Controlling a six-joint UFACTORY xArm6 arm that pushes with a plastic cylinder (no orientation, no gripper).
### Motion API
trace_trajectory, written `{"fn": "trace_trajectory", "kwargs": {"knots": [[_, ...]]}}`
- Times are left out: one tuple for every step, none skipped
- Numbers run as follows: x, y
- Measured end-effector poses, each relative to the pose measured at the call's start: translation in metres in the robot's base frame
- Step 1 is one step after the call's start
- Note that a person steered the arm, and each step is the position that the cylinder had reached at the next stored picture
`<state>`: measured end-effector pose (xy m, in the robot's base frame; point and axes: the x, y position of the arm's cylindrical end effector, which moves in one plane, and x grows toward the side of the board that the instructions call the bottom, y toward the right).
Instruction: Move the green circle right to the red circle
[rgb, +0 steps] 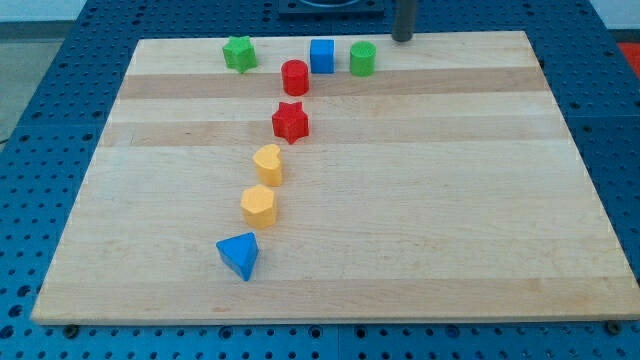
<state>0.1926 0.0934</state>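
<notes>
The green circle (363, 59) stands near the view's top, just right of the blue square (321, 56). The red circle (294, 77) is left of and slightly below the blue square. My tip (403, 38) is at the board's top edge, up and to the right of the green circle, a short gap away from it. The blue square stands between the green circle and the red circle.
A green star (239, 53) lies at the top left. A red star (290, 122) is below the red circle. A yellow heart (268, 164), a yellow hexagon (258, 206) and a blue triangle (240, 256) run down toward the view's bottom. The wooden board (450, 200) sits on a blue pegboard.
</notes>
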Motion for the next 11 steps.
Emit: {"fn": "trace_trajectory", "kwargs": {"knots": [[0.001,-0.024],[0.007,-0.029],[0.007,-0.045],[0.007,-0.063],[0.014,-0.073],[0.027,-0.072],[0.031,-0.072],[0.045,-0.057],[0.065,-0.028],[0.065,-0.021],[0.065,-0.021]]}}
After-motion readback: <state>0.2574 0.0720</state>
